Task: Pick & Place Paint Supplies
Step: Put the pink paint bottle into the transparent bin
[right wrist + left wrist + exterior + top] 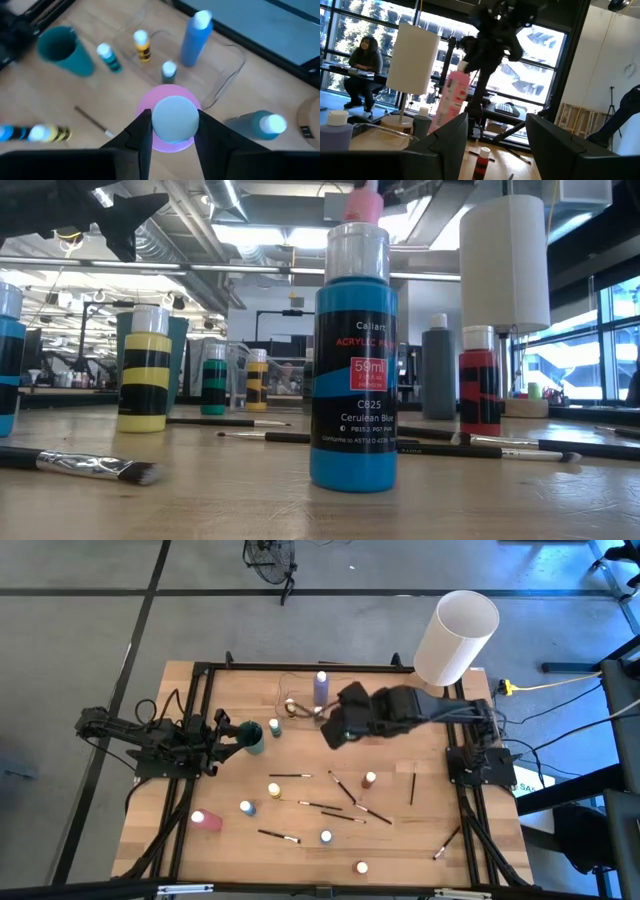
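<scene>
Clamped around a tall pink plastic paint bottle [171, 125] just below its white cap, my right hand [172, 131] hangs above the desk [230, 850] at about twelve o'clock from its middle. Its fingers [140, 135] pinch from both sides, which I judge keeps the bottle from swinging during the carry. The bottle's long axis runs roughly up and down, cap toward my wrist, base toward the desk; seen from the left arm it leans slightly.

Below the bottle and toward twelve o'clock lies a clear shallow plastic tray [227, 70]. I take this for the collecting place, since it already holds a tall purple bottle [321, 686], a small yellow-and-black bottle [142, 46] and another small white-capped one [169, 71], all upright. A grey bottle [260, 126] stands upright just outside the tray.

My left hand [232, 737] waits at nine o'clock, fingers parted and holding nothing, just beside a teal plastic cup [251, 737]. Thin dark-handled paintbrushes [345, 786] and more small bottles lie scattered toward six o'clock, uncollected.
</scene>
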Controlling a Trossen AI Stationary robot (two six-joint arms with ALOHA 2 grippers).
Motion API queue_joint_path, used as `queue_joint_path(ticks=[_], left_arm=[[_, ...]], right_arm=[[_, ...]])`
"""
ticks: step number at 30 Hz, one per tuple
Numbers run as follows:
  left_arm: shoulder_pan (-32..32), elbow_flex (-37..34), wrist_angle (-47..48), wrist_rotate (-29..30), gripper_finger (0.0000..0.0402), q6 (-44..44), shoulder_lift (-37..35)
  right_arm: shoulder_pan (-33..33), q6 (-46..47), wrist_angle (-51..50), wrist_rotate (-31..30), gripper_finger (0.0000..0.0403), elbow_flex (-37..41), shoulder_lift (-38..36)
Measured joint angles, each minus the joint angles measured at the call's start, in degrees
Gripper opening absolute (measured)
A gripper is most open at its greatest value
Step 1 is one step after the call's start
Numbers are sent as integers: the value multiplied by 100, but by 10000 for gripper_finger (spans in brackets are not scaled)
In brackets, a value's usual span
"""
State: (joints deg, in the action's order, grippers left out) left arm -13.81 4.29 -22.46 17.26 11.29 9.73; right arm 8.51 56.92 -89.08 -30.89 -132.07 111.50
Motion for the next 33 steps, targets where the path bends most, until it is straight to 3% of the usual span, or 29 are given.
queue_joint_path(ticks=[16,33], left_arm=[[-1,0,0,0,196,-1,0],[0,0,-1,0,196,-1,1]], right_arm=[[-1387,-229,350,401,118,37,2],[-2081,-233,926,570,118,1235,6]])
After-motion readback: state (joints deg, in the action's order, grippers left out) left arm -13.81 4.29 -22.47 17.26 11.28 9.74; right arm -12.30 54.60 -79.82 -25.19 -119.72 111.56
